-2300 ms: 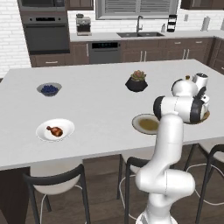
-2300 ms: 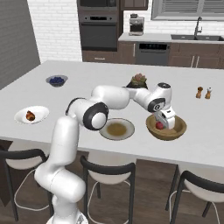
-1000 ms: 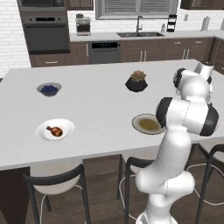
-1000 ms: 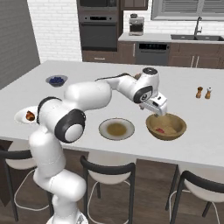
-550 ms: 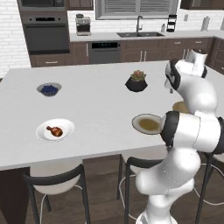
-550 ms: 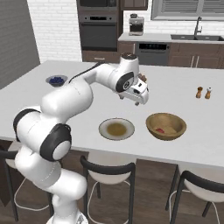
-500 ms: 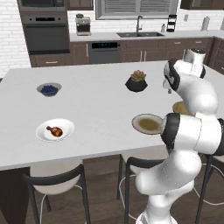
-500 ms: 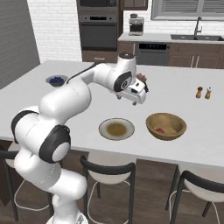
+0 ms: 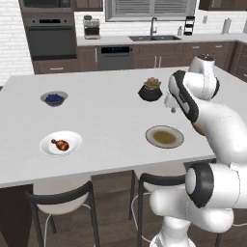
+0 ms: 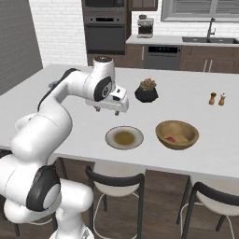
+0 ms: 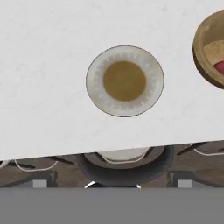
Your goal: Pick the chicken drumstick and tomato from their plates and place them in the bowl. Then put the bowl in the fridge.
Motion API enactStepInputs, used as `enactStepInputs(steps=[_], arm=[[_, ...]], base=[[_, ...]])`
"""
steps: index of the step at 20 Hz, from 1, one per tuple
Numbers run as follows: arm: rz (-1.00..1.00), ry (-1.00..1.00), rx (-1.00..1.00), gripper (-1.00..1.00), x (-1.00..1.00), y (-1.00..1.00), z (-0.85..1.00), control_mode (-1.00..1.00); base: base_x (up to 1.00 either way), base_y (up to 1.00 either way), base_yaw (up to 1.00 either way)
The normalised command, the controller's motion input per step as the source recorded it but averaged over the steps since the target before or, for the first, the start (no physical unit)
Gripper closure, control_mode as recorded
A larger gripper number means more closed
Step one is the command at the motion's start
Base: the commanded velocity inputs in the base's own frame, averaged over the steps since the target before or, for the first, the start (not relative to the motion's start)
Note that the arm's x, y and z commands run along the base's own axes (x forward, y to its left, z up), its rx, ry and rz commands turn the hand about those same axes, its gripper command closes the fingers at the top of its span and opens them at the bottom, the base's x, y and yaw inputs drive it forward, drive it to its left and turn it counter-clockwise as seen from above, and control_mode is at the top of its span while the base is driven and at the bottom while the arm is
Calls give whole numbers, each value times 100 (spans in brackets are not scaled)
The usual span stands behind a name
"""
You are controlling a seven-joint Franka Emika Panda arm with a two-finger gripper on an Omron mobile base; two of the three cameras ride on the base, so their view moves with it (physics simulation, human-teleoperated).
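Tomato [image 10: 171,138] in bowl [image 10: 177,134]; gripper [image 10: 111,108] swung left off bowl, above counter, jaws wide, empty.

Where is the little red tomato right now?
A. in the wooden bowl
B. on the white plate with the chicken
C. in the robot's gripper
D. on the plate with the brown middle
A: the tomato is a red spot lying inside the wooden bowl, while the plate with the brown middle has no food on it.
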Motion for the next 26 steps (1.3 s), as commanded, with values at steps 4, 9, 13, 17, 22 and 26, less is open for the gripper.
enactStepInputs(steps=[4, 9, 13, 17, 22, 26], arm=[[2, 16, -12, -100, -82, 99, 0, -100], [0, 5, -10, -100, -100, 82, -12, -100], [0, -20, -4, -100, -71, 21, -29, -100], [4, -3, 1, -100, -8, -2, -26, -100], [0, 4, 27, -100, 6, -61, -8, -100], [2, 3, 10, -100, -6, -16, 1, -100]], base=[[0, 0, 0], [0, 0, 0], [0, 0, 0], [0, 0, 0], [0, 0, 0], [0, 0, 0]])
